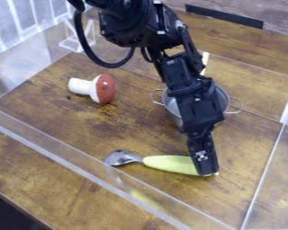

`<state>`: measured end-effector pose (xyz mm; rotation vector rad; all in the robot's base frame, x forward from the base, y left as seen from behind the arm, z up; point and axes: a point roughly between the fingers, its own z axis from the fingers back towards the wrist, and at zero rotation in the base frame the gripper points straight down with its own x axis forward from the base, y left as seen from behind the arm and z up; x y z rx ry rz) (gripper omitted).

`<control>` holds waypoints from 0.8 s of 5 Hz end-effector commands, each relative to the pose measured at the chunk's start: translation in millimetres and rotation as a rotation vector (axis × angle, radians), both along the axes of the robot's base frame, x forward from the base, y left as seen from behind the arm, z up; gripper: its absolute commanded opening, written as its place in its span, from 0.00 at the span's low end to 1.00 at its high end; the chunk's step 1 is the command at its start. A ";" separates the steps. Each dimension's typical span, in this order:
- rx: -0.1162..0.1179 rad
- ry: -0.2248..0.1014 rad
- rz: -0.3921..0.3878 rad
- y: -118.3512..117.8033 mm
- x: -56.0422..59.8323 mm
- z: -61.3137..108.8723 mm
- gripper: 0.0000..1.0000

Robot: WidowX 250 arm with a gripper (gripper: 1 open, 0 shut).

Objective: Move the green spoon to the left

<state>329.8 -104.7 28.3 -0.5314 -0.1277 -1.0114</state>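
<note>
Nearest the camera: the clear plastic wall (75,171) of a tray-like enclosure runs diagonally across the lower part of the view, over a brown wooden table (39,193). A blurred yellow-green reflection shows in the wall just below the spoon.

Just behind the wall: the green spoon (158,163) lies flat on the wood inside the enclosure. Its silver bowl points to the picture's left, the yellow-green handle to the right. It sits low and centre in the view.

Gripper (204,165): black, with small white markings, pointing steeply downward at the right end of the spoon handle. The tip meets the handle end. The fingers look close together, about the width of the handle, but from this angle it cannot be told whether they are clamped on the handle or only resting against it.

Middle distance: the black arm (171,63) rises from the gripper up and to the left. A small metal pot (230,106) with side handles stands on the table behind the arm, mostly hidden by it.

Further left: a toy mushroom (94,86), red cap, pale stem, lies on its side, well apart from the spoon.
</note>
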 end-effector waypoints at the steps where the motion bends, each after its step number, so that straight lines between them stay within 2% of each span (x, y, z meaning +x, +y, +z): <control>1: -0.001 -0.014 0.037 6.0 4.3 10.5 0.00; 4: 0.007 0.004 0.095 9.5 7.1 9.2 0.00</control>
